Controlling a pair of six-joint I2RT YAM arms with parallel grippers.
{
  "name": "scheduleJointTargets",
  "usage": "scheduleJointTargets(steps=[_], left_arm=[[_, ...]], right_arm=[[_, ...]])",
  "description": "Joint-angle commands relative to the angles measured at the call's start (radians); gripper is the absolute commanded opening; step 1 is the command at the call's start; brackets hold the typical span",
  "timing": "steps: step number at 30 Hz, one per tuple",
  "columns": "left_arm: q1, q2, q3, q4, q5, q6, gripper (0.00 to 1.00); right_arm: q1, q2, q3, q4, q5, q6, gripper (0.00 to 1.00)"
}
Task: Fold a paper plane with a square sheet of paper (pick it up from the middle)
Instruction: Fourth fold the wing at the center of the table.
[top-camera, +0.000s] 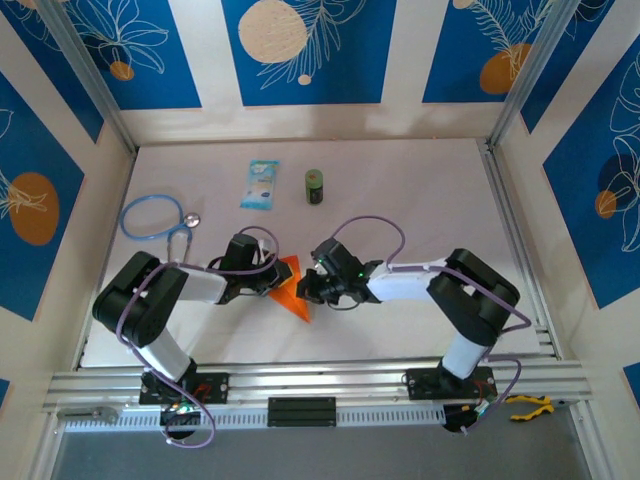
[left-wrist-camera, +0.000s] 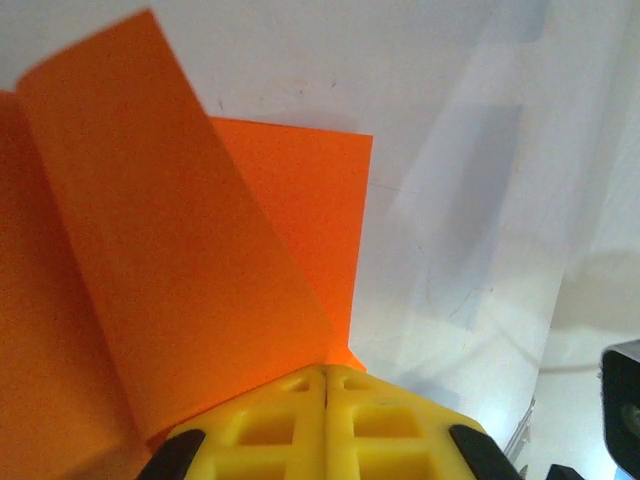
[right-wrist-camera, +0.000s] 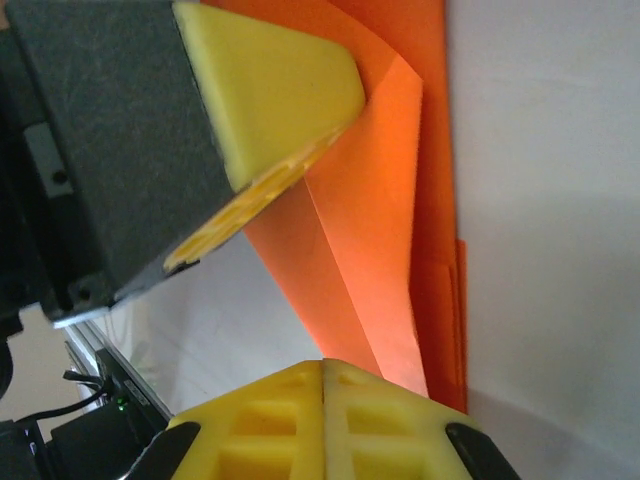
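Yellow fingers (left-wrist-camera: 370, 388) of my left gripper (left-wrist-camera: 325, 375) are pressed tight on the orange sheet of paper (left-wrist-camera: 150, 260), pinching a flap that curls up off the rest. Opposite, my right gripper (right-wrist-camera: 323, 365) is clamped on the same sheet from the other side, so the paper stands lifted between us, probably to set a crease. It sits near the middle of the table (top-camera: 420, 200); the packet (top-camera: 260, 185) and can (top-camera: 315, 186) lie well apart.
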Motion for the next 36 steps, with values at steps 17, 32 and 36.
scheduleJointTargets(steps=[17,32,36], left_arm=[[-0.007,-0.067,0.064,-0.142,0.015,0.117,0.05],[-0.008,-0.054,0.129,-0.416,0.149,0.253,0.06],[-0.009,-0.013,0.166,-0.499,0.106,0.28,0.05]], right_arm=[[0.034,0.122,-0.028,-0.091,0.028,0.076,0.03],[0.003,0.104,0.007,-0.173,0.045,0.018,0.02],[0.003,0.111,0.005,-0.177,0.04,0.018,0.02]])
